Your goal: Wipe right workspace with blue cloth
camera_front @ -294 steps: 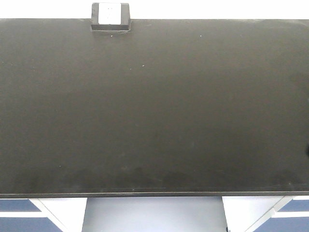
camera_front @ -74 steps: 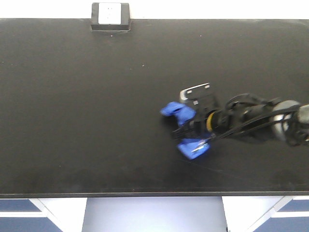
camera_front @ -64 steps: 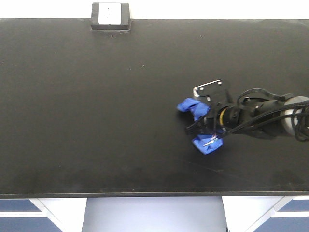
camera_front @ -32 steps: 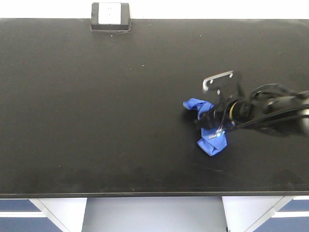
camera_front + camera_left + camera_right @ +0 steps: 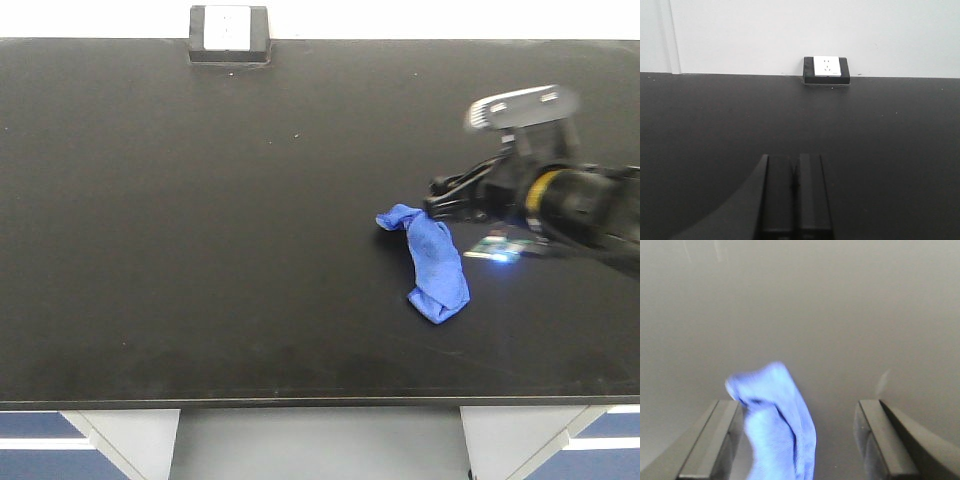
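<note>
Half a second ago the right gripper [image 5: 440,200] sat clamped over the cloth [image 5: 430,262]; now it has let go and pulled back to the right, leaving the cloth lying loose on the bench [image 5: 200,250]. From the front, the cloth is a crumpled blue strip right of centre, its upper end just beside the gripper's tips, the rest trailing toward the front edge. In the right wrist view the fingers [image 5: 715,440] are spread wide, with the cloth [image 5: 777,425] between them, close against the left one. The left gripper [image 5: 793,200] has its fingers pressed together, holding nothing, above bare bench. The outlet box [image 5: 229,35] sits at the far edge, well apart from the cloth.
</note>
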Tool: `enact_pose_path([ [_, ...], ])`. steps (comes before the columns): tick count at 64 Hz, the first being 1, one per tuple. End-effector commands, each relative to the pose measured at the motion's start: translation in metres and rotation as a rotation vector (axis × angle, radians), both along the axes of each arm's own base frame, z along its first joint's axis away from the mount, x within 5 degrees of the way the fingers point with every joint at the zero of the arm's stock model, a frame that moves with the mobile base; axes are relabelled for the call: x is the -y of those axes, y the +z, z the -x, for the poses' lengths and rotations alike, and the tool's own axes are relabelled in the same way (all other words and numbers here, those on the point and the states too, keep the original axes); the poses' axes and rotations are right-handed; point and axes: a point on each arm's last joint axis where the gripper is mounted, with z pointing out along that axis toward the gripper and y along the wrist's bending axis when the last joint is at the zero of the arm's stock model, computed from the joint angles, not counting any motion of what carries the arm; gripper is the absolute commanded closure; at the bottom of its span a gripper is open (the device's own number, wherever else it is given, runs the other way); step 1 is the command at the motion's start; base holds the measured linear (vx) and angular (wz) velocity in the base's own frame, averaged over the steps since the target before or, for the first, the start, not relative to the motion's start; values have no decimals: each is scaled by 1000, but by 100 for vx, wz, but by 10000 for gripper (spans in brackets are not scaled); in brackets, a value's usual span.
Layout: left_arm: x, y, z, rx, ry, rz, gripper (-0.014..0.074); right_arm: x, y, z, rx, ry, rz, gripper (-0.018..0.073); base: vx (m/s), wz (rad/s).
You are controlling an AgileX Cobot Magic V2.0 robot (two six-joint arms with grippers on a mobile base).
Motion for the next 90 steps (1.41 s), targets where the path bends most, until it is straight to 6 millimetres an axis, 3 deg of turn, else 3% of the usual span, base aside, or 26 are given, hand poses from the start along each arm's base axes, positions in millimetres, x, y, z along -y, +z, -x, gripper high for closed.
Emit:
enact_pose_path([
  [1, 1, -2, 0, 68, -16, 9, 602, 7, 29, 20, 112, 10, -56, 29, 0, 0],
  [19, 1, -2, 0, 68, -16, 9, 602, 26, 45, 67, 216, -3, -78, 29, 0, 0],
  [48, 1, -2, 0, 68, -16, 9, 602, 32, 45, 73, 212, -38, -46, 37, 0, 0],
  [61, 1, -2, 0, 68, -16, 9, 602, 44, 59, 90, 244, -120, -99, 179, 0, 0],
  [80, 1, -2, 0, 68, -16, 9, 602, 70, 73, 137, 210, -289, -227, 573, 0, 0],
  [90, 1, -2, 0, 68, -16, 9, 602, 77, 69, 159, 322, -189, -74, 569, 0, 0],
])
